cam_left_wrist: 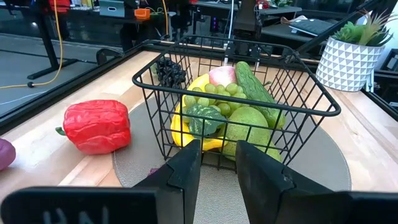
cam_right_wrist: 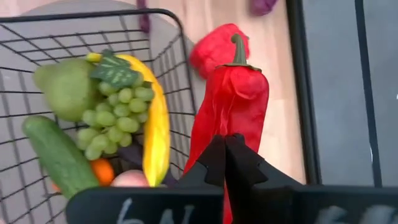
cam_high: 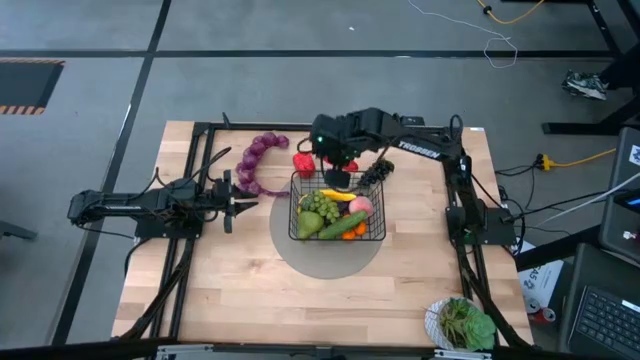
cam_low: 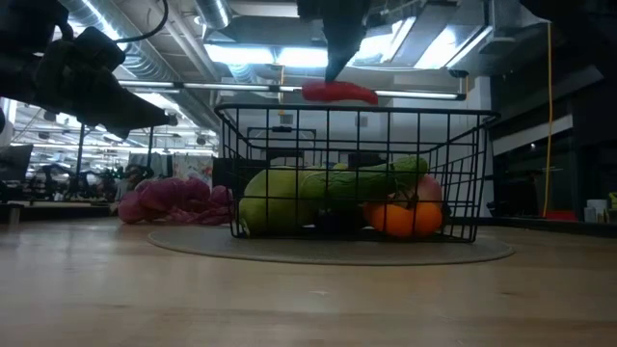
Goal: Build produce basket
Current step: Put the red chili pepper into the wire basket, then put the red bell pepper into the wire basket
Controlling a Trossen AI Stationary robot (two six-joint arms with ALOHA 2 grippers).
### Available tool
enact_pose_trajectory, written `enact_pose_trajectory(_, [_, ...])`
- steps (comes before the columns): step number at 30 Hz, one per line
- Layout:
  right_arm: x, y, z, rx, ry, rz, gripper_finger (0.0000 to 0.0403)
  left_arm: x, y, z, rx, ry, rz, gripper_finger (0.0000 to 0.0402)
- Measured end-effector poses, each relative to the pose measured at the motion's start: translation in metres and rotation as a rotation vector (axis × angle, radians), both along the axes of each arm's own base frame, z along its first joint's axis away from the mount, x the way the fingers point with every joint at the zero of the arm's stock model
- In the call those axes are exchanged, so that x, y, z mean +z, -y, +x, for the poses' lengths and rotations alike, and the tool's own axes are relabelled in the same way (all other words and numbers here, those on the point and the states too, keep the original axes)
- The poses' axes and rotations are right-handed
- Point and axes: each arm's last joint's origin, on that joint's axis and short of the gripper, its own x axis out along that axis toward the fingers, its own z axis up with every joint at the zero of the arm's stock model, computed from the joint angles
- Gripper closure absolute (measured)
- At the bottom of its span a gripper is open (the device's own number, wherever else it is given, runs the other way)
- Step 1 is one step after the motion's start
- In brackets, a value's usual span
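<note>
The black wire basket (cam_high: pixel 337 212) stands on a round grey mat and holds a pear, green grapes, a banana, a cucumber, a peach and an orange. My right gripper (cam_right_wrist: pixel 225 149) hangs above the basket's far rim, shut on a long red pepper (cam_low: pixel 339 93). On the table, a blocky red pepper (cam_high: pixel 303 163) lies just beyond the left end of the far rim. The purple grape string (cam_high: pixel 257 160) lies further left, and dark grapes (cam_high: pixel 376 172) lie by the far right corner. My left gripper (cam_left_wrist: pixel 217 163) waits level at the table's left, open, pointing at the basket. My right gripper pinches the long red pepper's body (cam_right_wrist: pixel 211 134) between its two fingers, away from the green stem (cam_right_wrist: pixel 237 50). The fingers come from above, slanting down. The pepper is lifted clear and lies roughly level above the basket's far rim.
A white bowl of leafy greens (cam_high: pixel 462 323) sits at the table's near right corner. The grey mat (cam_high: pixel 290 250) reaches past the basket on its near side. Bare wood lies near the front edge, and black frame rails (cam_high: pixel 190 260) run along the table's left and right sides.
</note>
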Motion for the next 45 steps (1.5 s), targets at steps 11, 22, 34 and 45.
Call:
enact_pose_trajectory(11, [-0.001, -0.025, 0.002, 0.025, -0.011, 0.019, 0.0403, 0.000, 0.000, 0.000, 0.000, 0.000, 0.000, 0.0305])
enact_pose_trajectory(22, [-0.004, -0.039, 0.002, 0.124, -0.016, 0.238, 0.0403, 0.000, 0.000, 0.000, 0.000, 0.000, 0.000, 0.0305])
enact_pose_trajectory(34, [-0.003, -0.039, 0.004, 0.128, 0.000, 0.235, 0.0389, 0.000, 0.000, 0.000, 0.000, 0.000, 0.000, 0.0305])
enact_pose_trajectory(45, [-0.004, -0.041, 0.002, 0.169, -0.016, 0.288, 0.0380, 0.000, 0.000, 0.000, 0.000, 0.000, 0.000, 0.0305])
